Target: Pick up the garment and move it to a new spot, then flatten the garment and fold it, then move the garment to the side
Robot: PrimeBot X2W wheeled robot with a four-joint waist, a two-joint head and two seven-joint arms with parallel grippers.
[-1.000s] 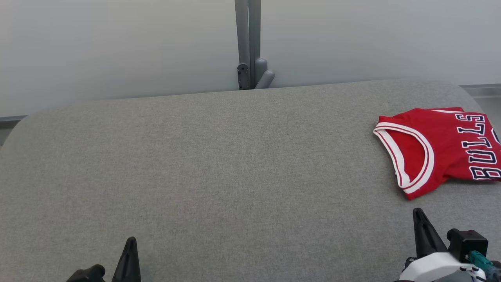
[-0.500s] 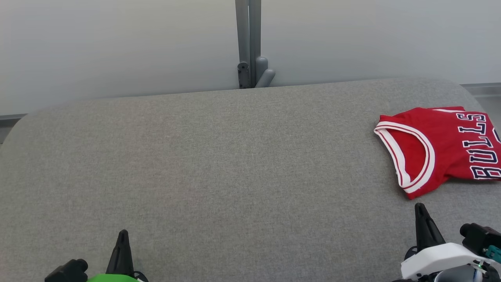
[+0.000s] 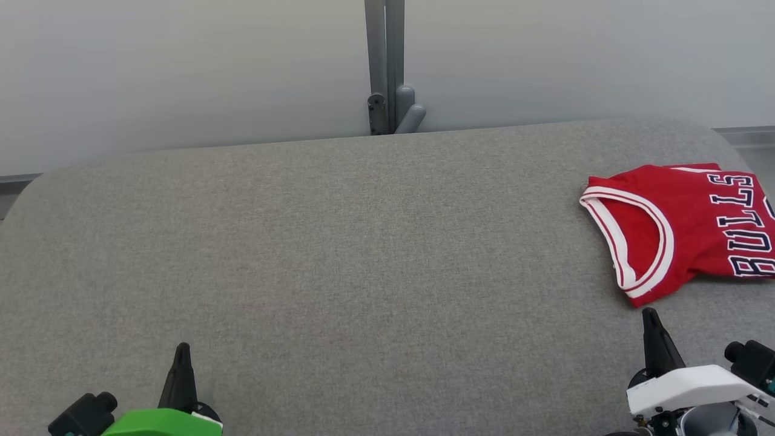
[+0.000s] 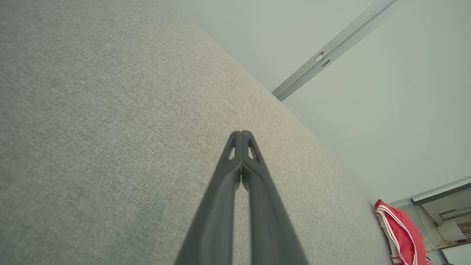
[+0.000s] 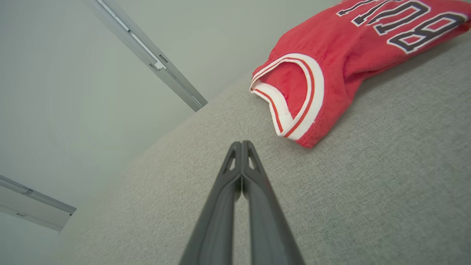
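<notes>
The garment (image 3: 684, 230) is a red jersey with white trim and dark lettering, folded, lying at the right edge of the grey fabric table (image 3: 339, 254); its right part runs out of the head view. It also shows in the right wrist view as the jersey (image 5: 331, 59) and small at the lower right of the left wrist view (image 4: 403, 233). My right gripper (image 3: 651, 318) is shut and empty, just in front of the jersey's near corner, apart from it (image 5: 241, 143). My left gripper (image 3: 181, 351) is shut and empty at the lower left (image 4: 241, 133).
A pale wall with a grey vertical post (image 3: 384, 66) stands behind the table's far edge. The table's corners are rounded, and its right edge lies close to the jersey.
Both arms have moved slightly up in the head view, the left gripper going a little left. The jersey has not moved apart from a slight camera shift.
</notes>
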